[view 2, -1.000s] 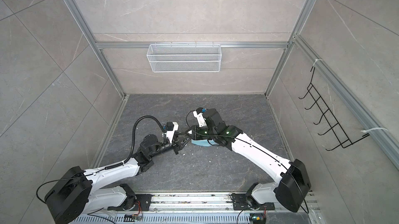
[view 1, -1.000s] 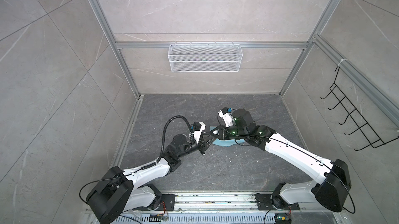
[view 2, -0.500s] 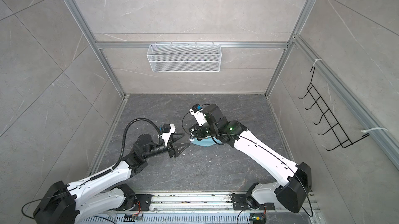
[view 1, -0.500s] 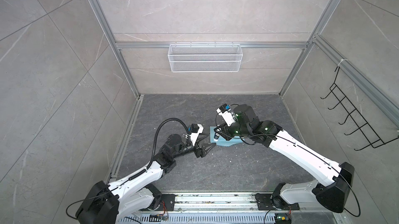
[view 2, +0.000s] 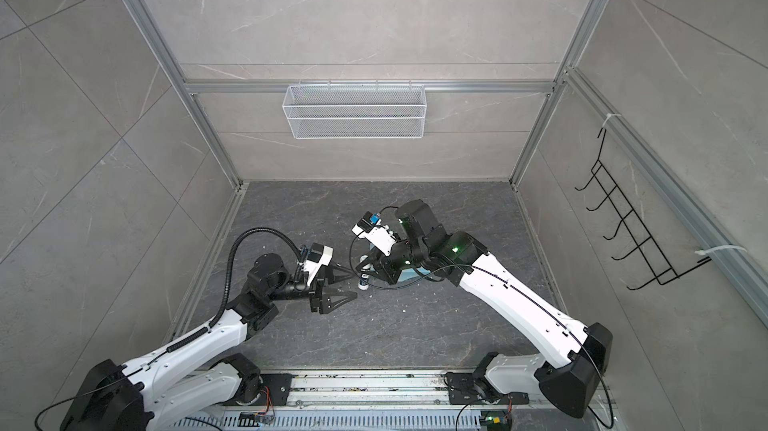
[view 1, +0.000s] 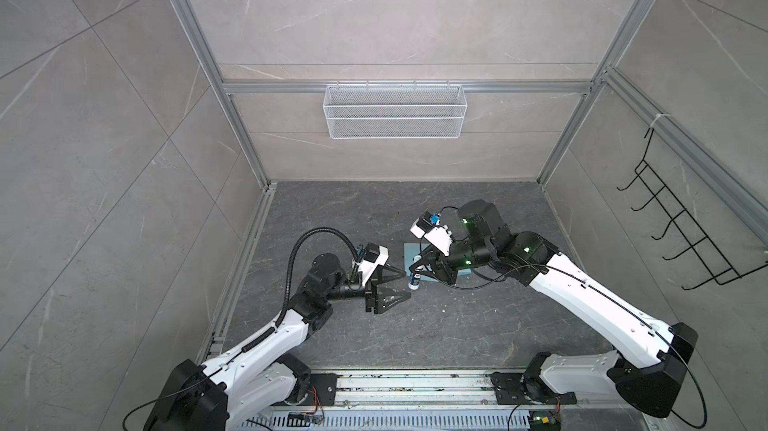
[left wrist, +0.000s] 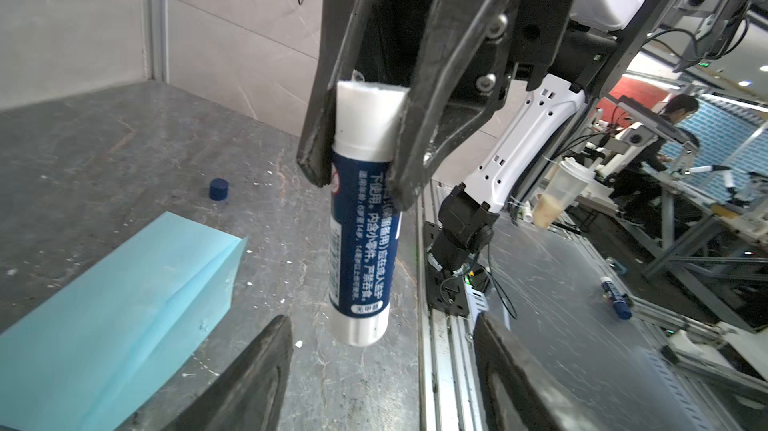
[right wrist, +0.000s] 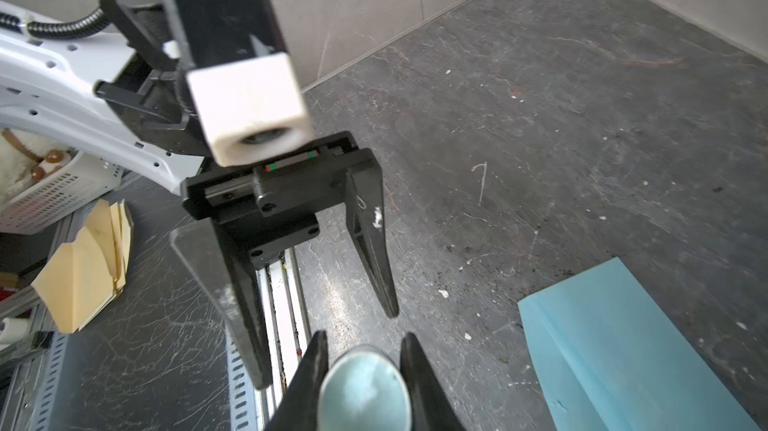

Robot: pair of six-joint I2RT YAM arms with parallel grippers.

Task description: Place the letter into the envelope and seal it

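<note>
Sealing step, as judged: the right pincer (left wrist: 358,187) is clamped on the white-tipped end of a dark blue and white glue stick (left wrist: 361,242) above the grey stone-patterned desk (view 1: 415,325). The left pincer (view 1: 404,282) stands wide and empty just beside the stick's free end. The plain light blue paper envelope (left wrist: 124,283) lies flat on the desk; the bordered white letter is not visible, presumably inside. Next, glue must reach the flap, probably after a regrasp
</note>
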